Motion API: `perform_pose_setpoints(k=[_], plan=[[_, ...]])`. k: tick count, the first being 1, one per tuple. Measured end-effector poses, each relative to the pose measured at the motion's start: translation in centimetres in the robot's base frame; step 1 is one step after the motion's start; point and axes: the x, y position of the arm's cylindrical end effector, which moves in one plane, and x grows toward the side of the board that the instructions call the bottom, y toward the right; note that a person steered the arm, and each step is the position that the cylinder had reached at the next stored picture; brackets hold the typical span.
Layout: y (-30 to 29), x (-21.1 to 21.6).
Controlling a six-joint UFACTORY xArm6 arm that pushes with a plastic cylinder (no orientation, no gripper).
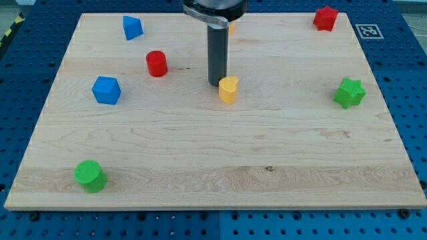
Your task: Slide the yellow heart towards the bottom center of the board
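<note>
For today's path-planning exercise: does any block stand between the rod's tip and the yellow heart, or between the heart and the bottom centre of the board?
Nothing visible does. My tip sits right beside the yellow heart, on its upper-left side, with no block between them. Below the heart the board runs bare to its bottom centre; the green cylinder lies far off at the view's lower left.

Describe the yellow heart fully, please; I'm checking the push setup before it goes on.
The yellow heart is a small, matte, plastic-looking block standing flat on the wooden board, a little above the board's middle. Its notched heart face points up. My tip stands just at its upper-left, touching or nearly so. No other block touches it.
</note>
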Motion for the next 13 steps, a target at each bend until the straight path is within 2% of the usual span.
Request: perform_pose_setpoints(k=[1,5,9,12,13], plan=[[0.1,0.5],[7.1,2.9],[9.9,6.9],[9.1,9.2],[6.3,9.2]])
